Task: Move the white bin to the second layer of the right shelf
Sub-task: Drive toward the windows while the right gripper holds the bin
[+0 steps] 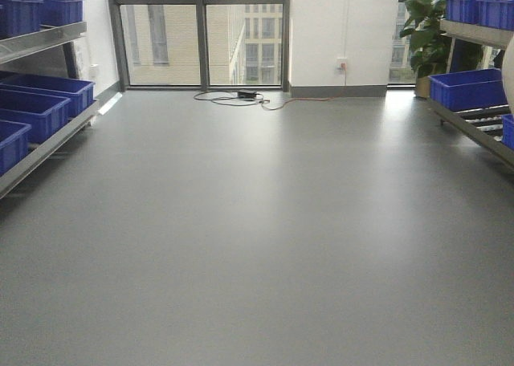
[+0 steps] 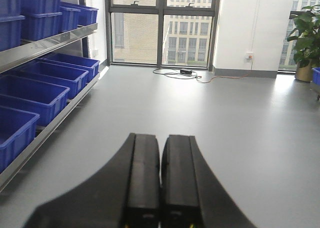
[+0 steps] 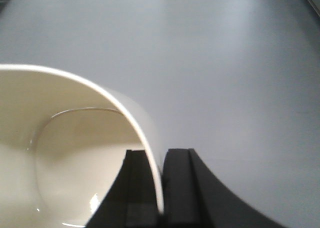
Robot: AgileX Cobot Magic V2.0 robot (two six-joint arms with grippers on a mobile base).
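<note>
Right claw [image 3: 161, 188], bottom centre, clamps the white bin [image 3: 65, 138] wall, one finger inside and one outside. Bin fills lower left of the right wrist view: glossy cream, rounded mouth, smooth inside, grey floor [image 3: 225, 63] behind. Left claw [image 2: 160, 188] fingers pressed together. Blue crates [image 2: 30, 95] on left shelf.

Blue crates [image 2: 30, 95] on steel shelves [image 2: 45, 45]

We see the bin [image 3: 65, 153], glossy cream and empty, its wall pinched by the right end effector [image 3: 159, 158]; the shelf tier [image 1: 488, 124], rollers showing, lies on the right.
</note>
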